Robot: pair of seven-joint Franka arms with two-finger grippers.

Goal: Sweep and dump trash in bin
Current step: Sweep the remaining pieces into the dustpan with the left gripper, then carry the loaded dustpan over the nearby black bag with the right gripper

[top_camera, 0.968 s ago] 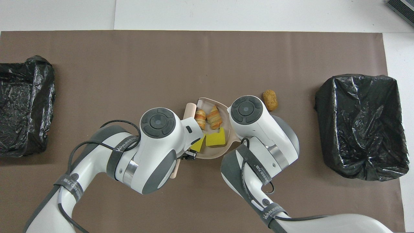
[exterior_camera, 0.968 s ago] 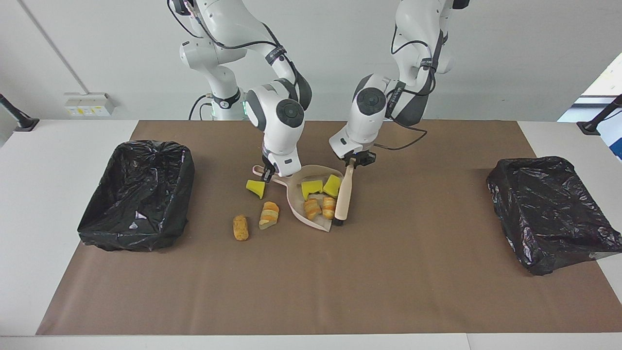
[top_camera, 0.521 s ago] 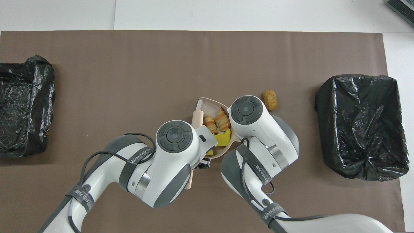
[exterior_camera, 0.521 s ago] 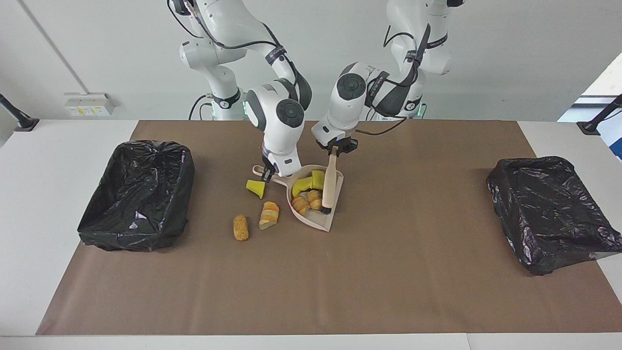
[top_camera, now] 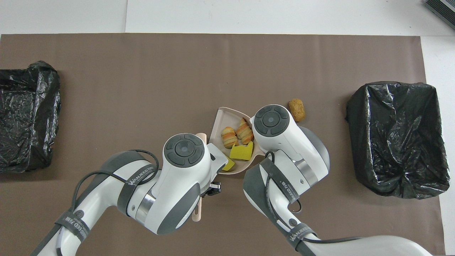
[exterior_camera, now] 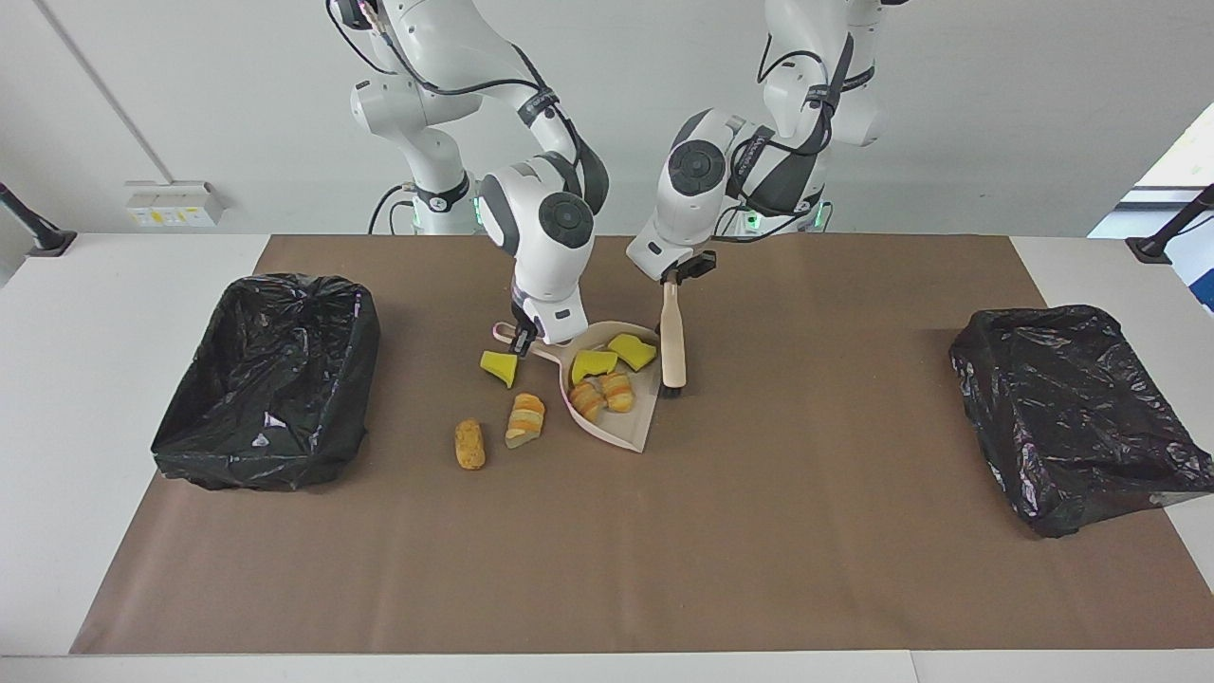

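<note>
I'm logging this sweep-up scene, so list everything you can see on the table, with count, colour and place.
sponge wedges: three, yellow; two in the dustpan, one on the paper beside its handle.
croissant pieces: three, orange-striped; two in the dustpan, one outside.
nugget: one, brown, on the paper.
dustpan: one, beige, mid-table.
brush: one, beige handle, beside the dustpan.
bins: two, black-lined, one at each table end.
paper: one, brown, covering the table.
right gripper: shut on the dustpan's handle.
left gripper: shut on the brush.
</note>
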